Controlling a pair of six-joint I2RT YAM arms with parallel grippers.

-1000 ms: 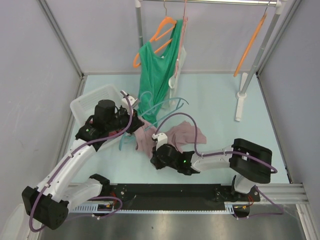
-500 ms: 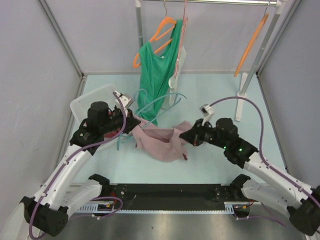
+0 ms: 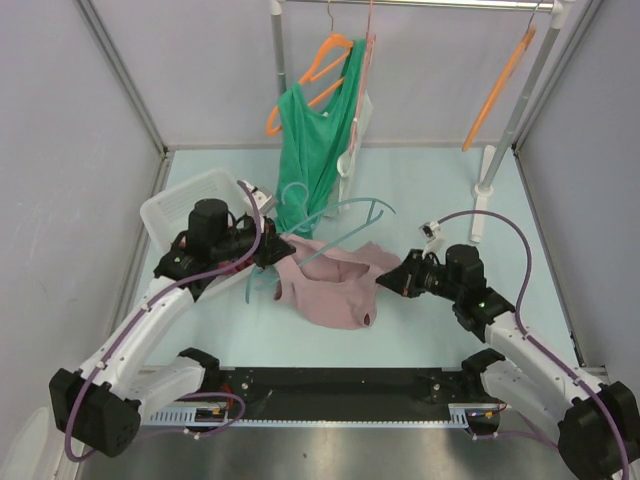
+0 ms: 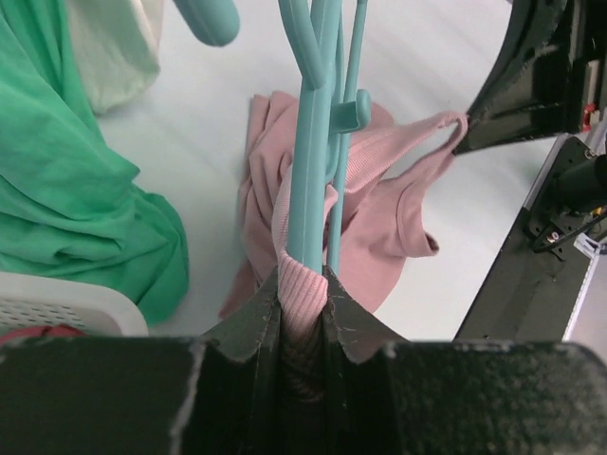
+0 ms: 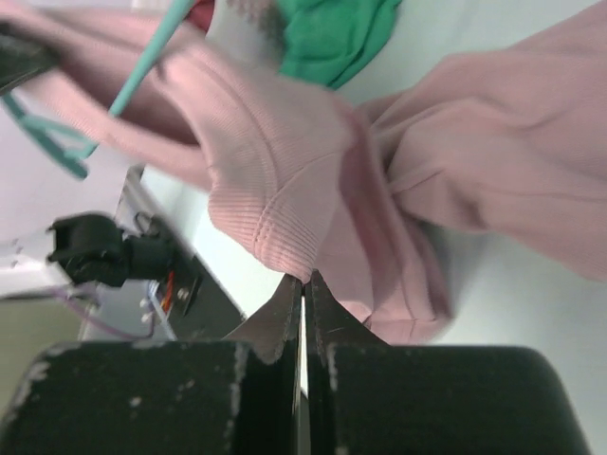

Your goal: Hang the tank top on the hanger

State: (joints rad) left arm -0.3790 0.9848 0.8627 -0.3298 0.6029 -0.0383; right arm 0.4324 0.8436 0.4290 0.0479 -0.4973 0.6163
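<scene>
Pink across the desk (image 3: 430,190) at centre of the top view: the tank top (image 3: 335,285), strung out between both arms.

Against a second ago: swung the right arm (image 3: 520,340) out of a low crouch at centre over to the right side, dragging one edge of the fabric along. Kept the left arm (image 3: 150,320) almost in place. Tipped the hanger (image 4: 308,142) as well, long bar now pointing right, just above the cloth.

Clenched on the hanger's near end with the left end effector (image 3: 272,252), a pink strap pinched in alongside, plain in the left wrist view. Clamped tight on a ribbed hem with the right end effector (image 3: 388,282), jaws fully together.

Reads, probably, as one shoulder about seated at the gripped end and the opening held wide for the free end. Not yet hung properly. Likely calls next for drawing the held edge over the hanger's far tip without slackening the left grip.

Containers: only a white basket (image 3: 185,205) at left of the top view, mostly under the left arm. Inside, seemingly a sliver of dark red cloth (image 4: 33,334), glimpsed at lower left of the left wrist view; rest hidden. Beside the rim, not in it, the tail of a green top (image 3: 312,140), hung from an orange hanger (image 3: 322,62) at top centre.
</scene>
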